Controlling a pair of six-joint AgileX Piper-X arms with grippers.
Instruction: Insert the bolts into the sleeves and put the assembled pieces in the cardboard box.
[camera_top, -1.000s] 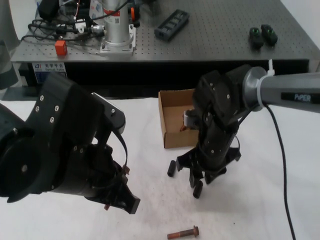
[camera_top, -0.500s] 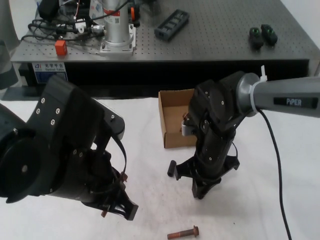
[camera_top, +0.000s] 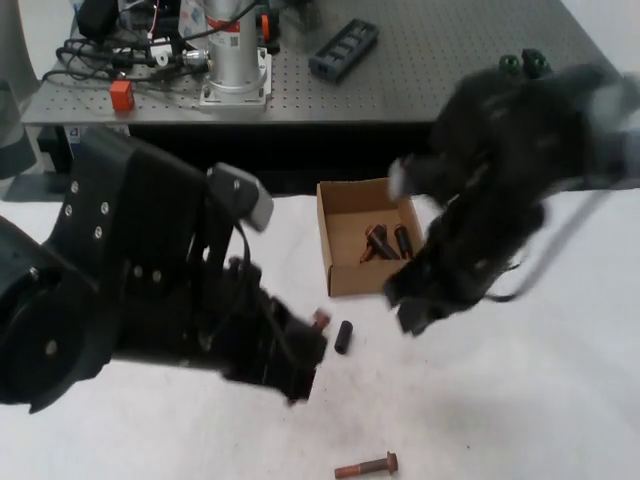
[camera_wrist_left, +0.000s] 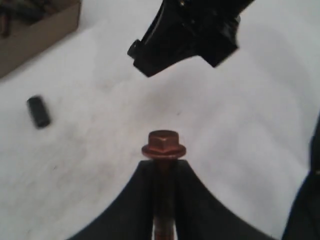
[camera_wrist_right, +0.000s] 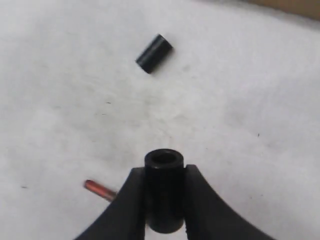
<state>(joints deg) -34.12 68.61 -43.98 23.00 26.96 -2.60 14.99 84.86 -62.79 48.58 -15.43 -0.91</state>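
My left gripper (camera_wrist_left: 163, 167) is shut on a copper bolt (camera_wrist_left: 163, 146), whose head sticks out past the fingertips; in the high view this gripper (camera_top: 305, 350) and bolt (camera_top: 319, 320) hang low over the white cloth. My right gripper (camera_wrist_right: 164, 175) is shut on a black sleeve (camera_wrist_right: 164, 192) with its bore facing outward. In the high view it (camera_top: 410, 310) hovers just right of the cardboard box (camera_top: 340, 280). A loose sleeve (camera_top: 343, 337) lies between the two grippers. A second copper bolt (camera_top: 366, 466) lies near the front edge.
The box holds several assembled pieces (camera_top: 385, 242). Behind the cloth stands a perforated metal bench (camera_top: 420, 70) with cables, a post and small black parts. The cloth to the right of the right arm is bare. The left arm's bulk covers the left side.
The right gripper closed on one of the two sleeves on the cloth, lifted it and swung up and right. The left arm moved right toward the middle with its bolt.
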